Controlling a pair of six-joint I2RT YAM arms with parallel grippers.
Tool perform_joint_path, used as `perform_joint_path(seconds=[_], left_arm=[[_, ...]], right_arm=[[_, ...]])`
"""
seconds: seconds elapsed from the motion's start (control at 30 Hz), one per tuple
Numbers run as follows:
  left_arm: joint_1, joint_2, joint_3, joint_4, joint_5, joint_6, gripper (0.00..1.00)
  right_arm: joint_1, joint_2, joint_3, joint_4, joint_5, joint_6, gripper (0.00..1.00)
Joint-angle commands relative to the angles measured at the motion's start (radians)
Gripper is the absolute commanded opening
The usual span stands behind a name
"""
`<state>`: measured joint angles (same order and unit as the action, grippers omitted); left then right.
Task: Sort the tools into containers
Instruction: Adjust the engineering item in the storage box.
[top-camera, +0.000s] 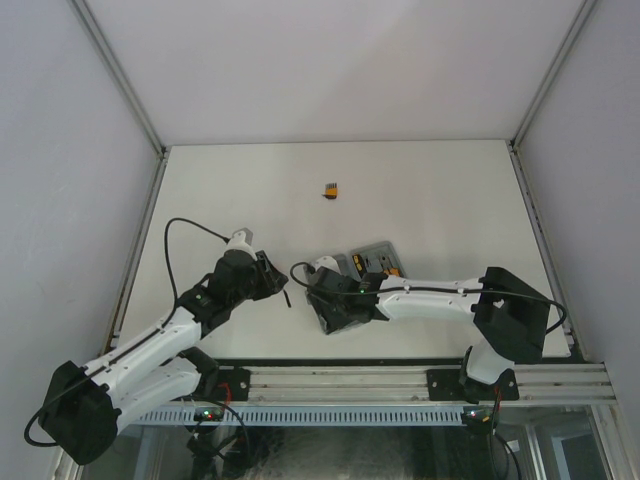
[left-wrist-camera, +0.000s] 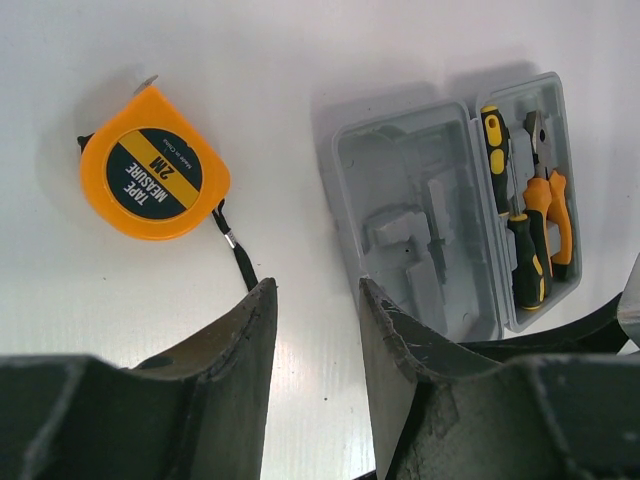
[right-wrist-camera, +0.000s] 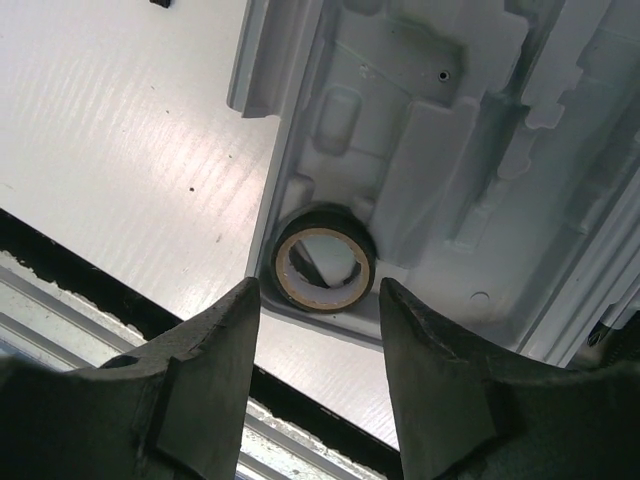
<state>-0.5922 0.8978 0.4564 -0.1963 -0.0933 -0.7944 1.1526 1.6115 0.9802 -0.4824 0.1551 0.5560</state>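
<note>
The grey case (left-wrist-camera: 420, 200) lies open on the white table. Its right half holds two black-and-orange screwdrivers (left-wrist-camera: 497, 150) (left-wrist-camera: 528, 262) and orange-handled pliers (left-wrist-camera: 552, 205). The round orange tape measure (left-wrist-camera: 155, 175) rests on the table left of the case, beyond my left gripper (left-wrist-camera: 315, 285), which is open and empty. A small black ring (right-wrist-camera: 322, 265) lies in a corner recess of the case (right-wrist-camera: 450, 130). My right gripper (right-wrist-camera: 318, 284) hovers over it, open, its fingers clear of the ring. A tiny orange-black block (top-camera: 330, 188) sits alone farther back.
In the top view the left gripper hangs beside the case (top-camera: 372, 263), the right one over it. An aluminium rail (top-camera: 400, 385) runs along the near table edge. Grey walls bound the table on three sides.
</note>
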Motion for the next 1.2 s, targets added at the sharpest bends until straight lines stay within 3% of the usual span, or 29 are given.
perform_joint_path(seconds=[0.0,1.17], left_arm=[[0.006,0.000,-0.016,0.044,0.016,-0.005,0.43],[0.006,0.022,-0.021,0.065,0.032,-0.006,0.42]], right_arm=[[-0.001,-0.003,0.047,0.040,0.001,-0.024,0.50],[0.011,0.063,0.067,0.002,-0.019,-0.028,0.46]])
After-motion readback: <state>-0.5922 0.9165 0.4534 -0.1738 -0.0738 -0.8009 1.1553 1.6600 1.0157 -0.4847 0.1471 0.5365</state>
